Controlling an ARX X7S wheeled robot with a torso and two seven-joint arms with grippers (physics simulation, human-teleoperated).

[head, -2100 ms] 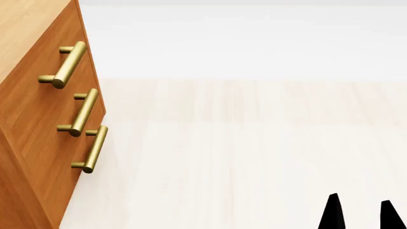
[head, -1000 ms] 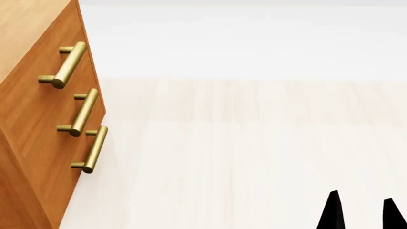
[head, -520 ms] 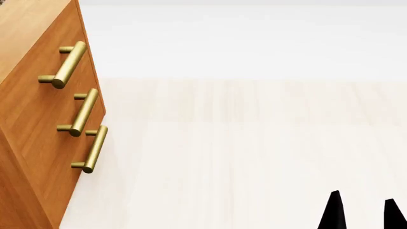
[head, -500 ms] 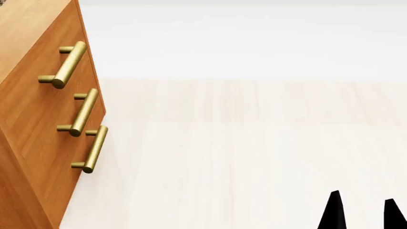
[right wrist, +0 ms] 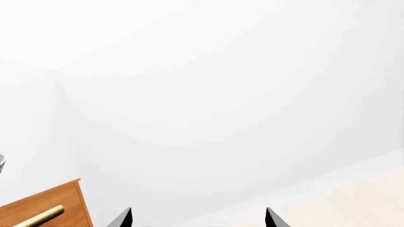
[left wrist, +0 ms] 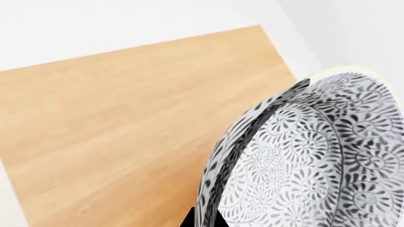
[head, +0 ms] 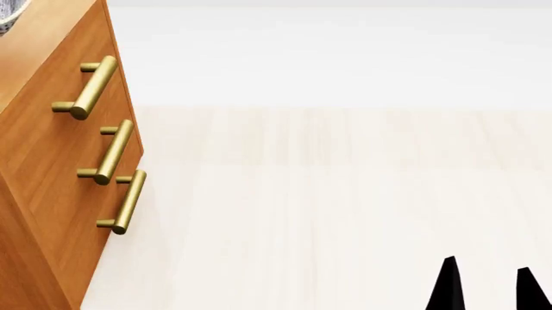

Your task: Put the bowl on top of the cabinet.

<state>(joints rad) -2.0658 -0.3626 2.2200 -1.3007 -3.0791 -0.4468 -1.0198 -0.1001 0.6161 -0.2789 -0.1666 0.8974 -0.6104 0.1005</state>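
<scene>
The bowl (left wrist: 303, 161), white with dense grey-black lace pattern and a pale rim, hangs tilted on edge above the cabinet's flat wooden top (left wrist: 126, 123). My left gripper (left wrist: 205, 221) is shut on the bowl's wall, one black fingertip on each side. In the head view only a sliver of the bowl (head: 7, 13) shows at the top-left corner, over the orange-brown cabinet (head: 52, 161) with its three brass handles. My right gripper (head: 487, 287) is open and holds nothing, low at the right over the floor. In the right wrist view its fingertips (right wrist: 126, 218) stand wide apart.
Pale wooden floor (head: 345, 213) stretches right of the cabinet to a white wall (head: 345, 58). A corner of the cabinet (right wrist: 38, 208) with one brass handle shows in the right wrist view.
A sliver of the bowl has come into the top-left corner of the head view, above the cabinet top. The right gripper's fingertips shifted slightly.
</scene>
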